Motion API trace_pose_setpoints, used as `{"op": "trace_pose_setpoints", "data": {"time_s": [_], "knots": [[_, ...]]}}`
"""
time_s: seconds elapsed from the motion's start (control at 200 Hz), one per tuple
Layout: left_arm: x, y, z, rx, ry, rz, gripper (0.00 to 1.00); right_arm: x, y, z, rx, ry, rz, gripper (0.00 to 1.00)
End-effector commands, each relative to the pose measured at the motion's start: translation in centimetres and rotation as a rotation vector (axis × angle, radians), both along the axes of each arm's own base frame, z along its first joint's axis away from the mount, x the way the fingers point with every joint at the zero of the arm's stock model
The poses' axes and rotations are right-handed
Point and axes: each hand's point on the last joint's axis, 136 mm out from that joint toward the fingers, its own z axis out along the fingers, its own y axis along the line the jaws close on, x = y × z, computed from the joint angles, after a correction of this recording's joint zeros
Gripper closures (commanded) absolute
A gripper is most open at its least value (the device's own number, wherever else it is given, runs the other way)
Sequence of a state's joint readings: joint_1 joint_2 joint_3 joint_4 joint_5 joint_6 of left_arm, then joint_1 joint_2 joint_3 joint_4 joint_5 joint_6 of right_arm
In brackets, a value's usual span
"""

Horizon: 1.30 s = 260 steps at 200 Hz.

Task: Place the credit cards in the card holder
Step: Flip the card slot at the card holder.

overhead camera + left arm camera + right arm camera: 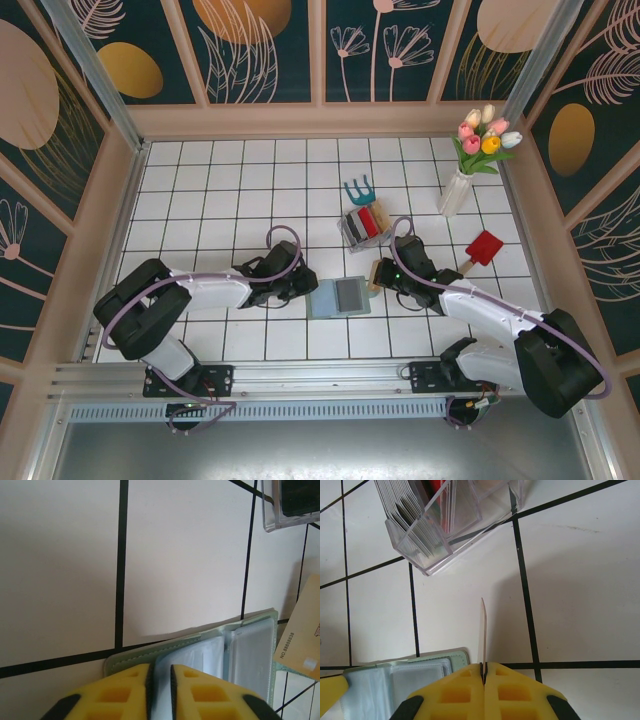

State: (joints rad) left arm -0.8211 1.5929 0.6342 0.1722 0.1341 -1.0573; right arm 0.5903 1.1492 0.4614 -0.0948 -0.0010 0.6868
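Right hand (483, 668) clamped on credit card (482, 630), edge-up, pointing forward, left hand (160, 674) pinching card holder (210, 652)

A clear rack (364, 226) stands near the middle of the white-tiled table (230, 180). Just beyond it lies a teal hand rake (358, 188). To the right lies a red trowel (483, 248), and a white vase (456, 193) of tulips (485, 133) stands in the far right corner.
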Motion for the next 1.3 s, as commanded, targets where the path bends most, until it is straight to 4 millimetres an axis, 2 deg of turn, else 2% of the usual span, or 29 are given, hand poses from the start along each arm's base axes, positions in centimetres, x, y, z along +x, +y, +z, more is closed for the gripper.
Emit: {"op": "trace_pose_setpoints", "data": {"time_s": [0.0,0.145,0.285,0.375,0.475,0.515,0.646,0.821,0.881,0.946,1.031,1.111,1.296], "knots": [[0.3,-1.1,0.9,-0.025,-0.016,-0.025,0.86,-0.8,-0.7,-1.5,-0.023,0.049,-0.011,0.96],[0.3,-1.1,1.9,-0.032,-0.032,-0.024,0.90,-0.9,-0.7,-1.5,-0.026,0.050,-0.010,0.96],[0.4,-2.2,4.1,-0.090,-0.046,-0.056,0.85,-0.8,-0.7,-1.4,-0.024,0.045,-0.009,0.96],[0.4,-3.6,5.5,-0.142,-0.047,-0.100,0.78,-0.9,-0.7,-1.5,-0.023,0.046,-0.010,0.96],[0.2,-4.8,6.4,-0.191,-0.038,-0.142,0.65,-0.9,-0.7,-1.5,-0.021,0.047,-0.008,0.95],[0.2,-5.0,6.4,-0.194,-0.031,-0.147,0.62,-0.9,-0.7,-1.5,-0.022,0.048,-0.008,0.95],[0.0,-5.3,6.2,-0.207,-0.021,-0.159,0.61,-0.8,-0.6,-1.3,-0.018,0.043,-0.008,0.95],[-0.4,-6.7,6.2,-0.269,-0.002,-0.197,0.71,-0.7,-0.5,-1.2,-0.016,0.041,-0.007,0.95],[-0.5,-6.9,6.4,-0.289,-0.001,-0.197,0.71,-0.7,-0.5,-1.1,-0.012,0.041,-0.005,0.95],[-0.4,-6.3,5.9,-0.252,0.001,-0.177,0.61,-0.8,-0.4,-1.2,-0.012,0.043,-0.004,0.95],[0.0,-4.6,4.9,-0.163,-0.018,-0.128,0.63,-0.7,-0.5,-1.2,-0.011,0.041,-0.004,0.95],[0.1,-3.5,4.1,-0.107,-0.020,-0.102,0.56,-0.7,-0.4,-1.1,-0.009,0.042,-0.002,0.95],[-0.1,-3.7,3.4,-0.118,-0.007,-0.104,0.57,-0.7,-0.3,-1.1,-0.007,0.044,0.000,0.95]]}}
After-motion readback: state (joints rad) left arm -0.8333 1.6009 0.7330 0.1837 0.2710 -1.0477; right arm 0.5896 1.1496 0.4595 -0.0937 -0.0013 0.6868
